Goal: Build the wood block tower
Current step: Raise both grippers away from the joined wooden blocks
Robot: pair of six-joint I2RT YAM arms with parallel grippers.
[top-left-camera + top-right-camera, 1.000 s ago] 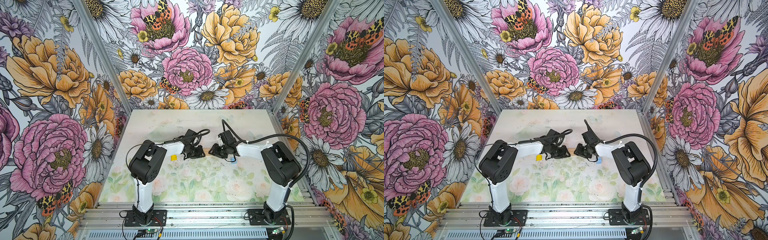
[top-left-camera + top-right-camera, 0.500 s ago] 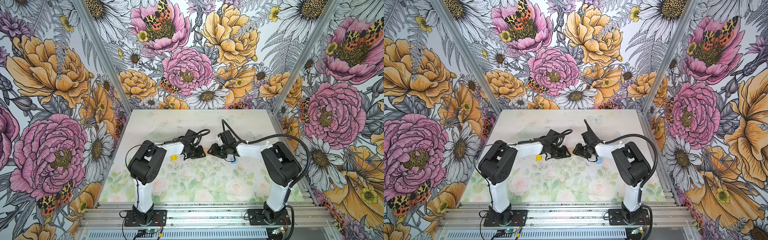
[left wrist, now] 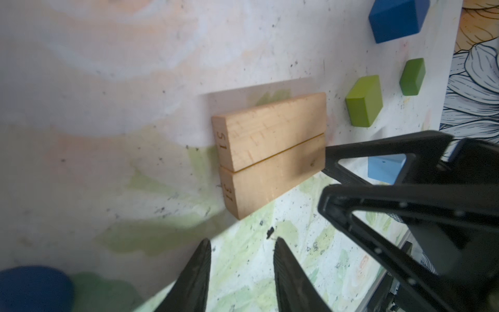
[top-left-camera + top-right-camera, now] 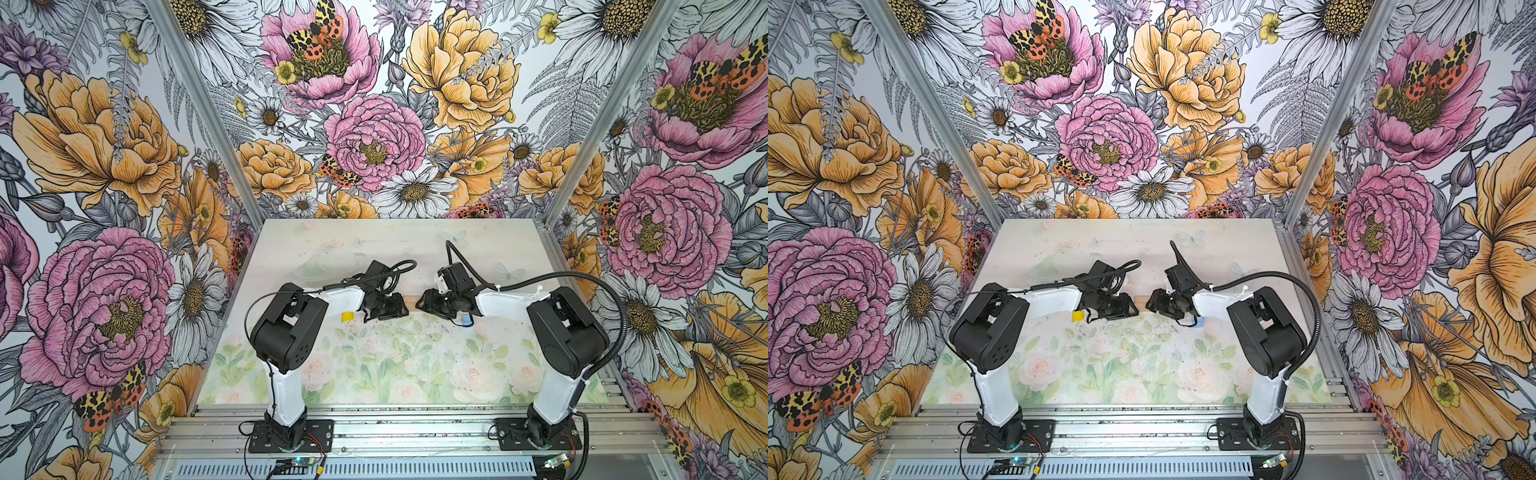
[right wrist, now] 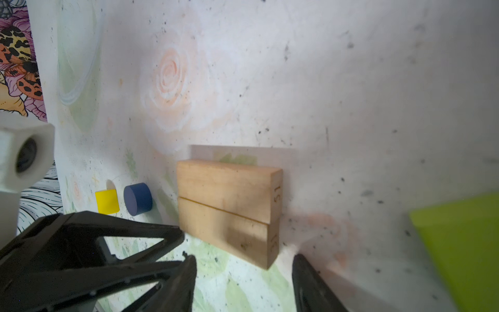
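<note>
Toward the right arm lie a lime-green wooden cube (image 3: pixel 364 101), a darker green cube (image 3: pixel 411 77), a dark blue cube (image 3: pixel 397 19) and a light blue cube (image 3: pixel 383 168), the last partly screened by the right gripper (image 5: pixel 244 266). Toward the left arm lie a yellow block (image 5: pixel 107 201) and a dark blue cylinder (image 5: pixel 138 198). Two tan oblong wooden bars (image 3: pixel 270 146) sit between the grippers, long sides touching, possibly stacked. The left gripper (image 3: pixel 242 243) and the right both have their jaws parted and empty.

We find first bar (image 3: pixel 270 127) and second bar (image 3: pixel 272 178) flat on table (image 3: pixel 108 108), long sides touching, between left gripper (image 3: pixel 242 240) and right gripper (image 5: pixel 244 256), one gripper at each end. Past bars from left gripper: near cube (image 3: pixel 364 101), middle cube (image 3: pixel 412 77), far cube (image 3: pixel 394 19); fourth cube (image 3: pixel 383 168) behind right gripper's finger. Past bars from right gripper: cylinder (image 5: pixel 138 198), yellow block (image 5: pixel 107 201) just beside it.
</note>
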